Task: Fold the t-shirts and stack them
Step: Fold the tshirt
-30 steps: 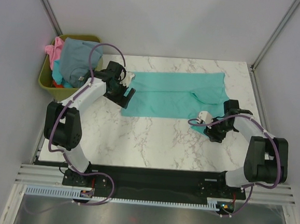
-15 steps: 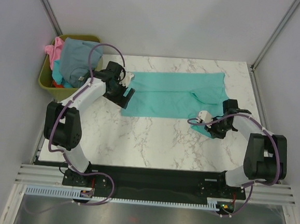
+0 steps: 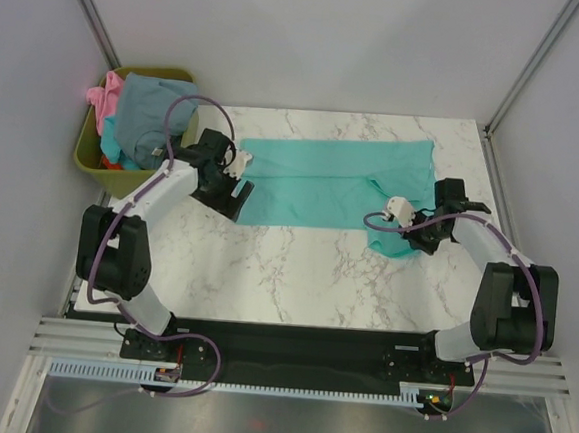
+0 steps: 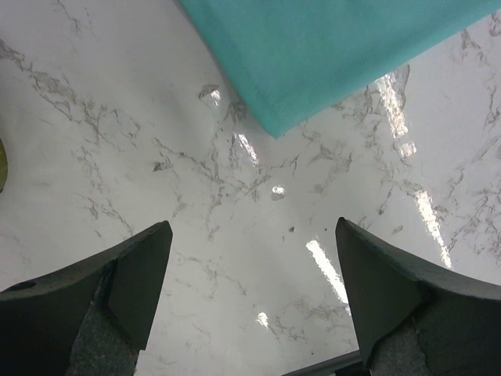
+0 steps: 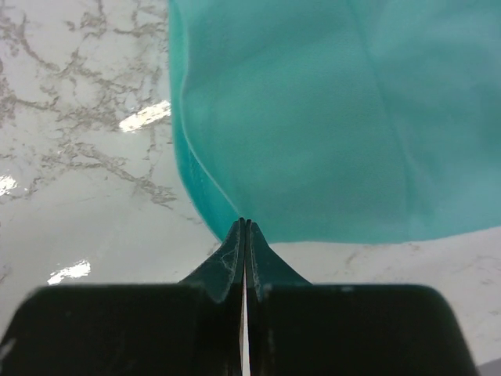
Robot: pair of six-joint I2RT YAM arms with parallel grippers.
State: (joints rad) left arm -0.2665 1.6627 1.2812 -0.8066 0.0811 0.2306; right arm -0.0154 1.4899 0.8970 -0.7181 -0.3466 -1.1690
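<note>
Right jaws are pressed tight together, clamped on the near edge of the teal t-shirt (image 3: 322,184). On my right wrist view the two dark fingers (image 5: 227,258) meet in one thin line, and the cloth's hem runs straight into their tips. That pinch sits by the shirt's near-right corner, toward the right edge of the bench (image 3: 285,276), where a small flap of teal reaches nearer to me than the rest of the hem.

Left jaws, quite the opposite: spread wide, nothing between them. Their fingers (image 4: 133,274) frame bare marble, and the shirt's near-left corner pokes into the top of my left wrist view, apart from both tips. From above, they hover over the left half of the bench, just beside the shirt's left end.

The teal shirt itself lies stretched across the far half of the bench, long side running left to right, its right end close to the far-right corner. A fold line runs along its length, so it looks doubled over, though I can't tell how many layers.

Off the far-left corner of the bench stands the olive-green bin (image 3: 84,155), and the others sit in it. The grey-blue t-shirt (image 3: 147,110) is heaped on top, the pink t-shirt (image 3: 100,96) spills over the bin's far-left rim, and a sliver of the red-orange t-shirt (image 3: 113,164) shows low down.
</note>
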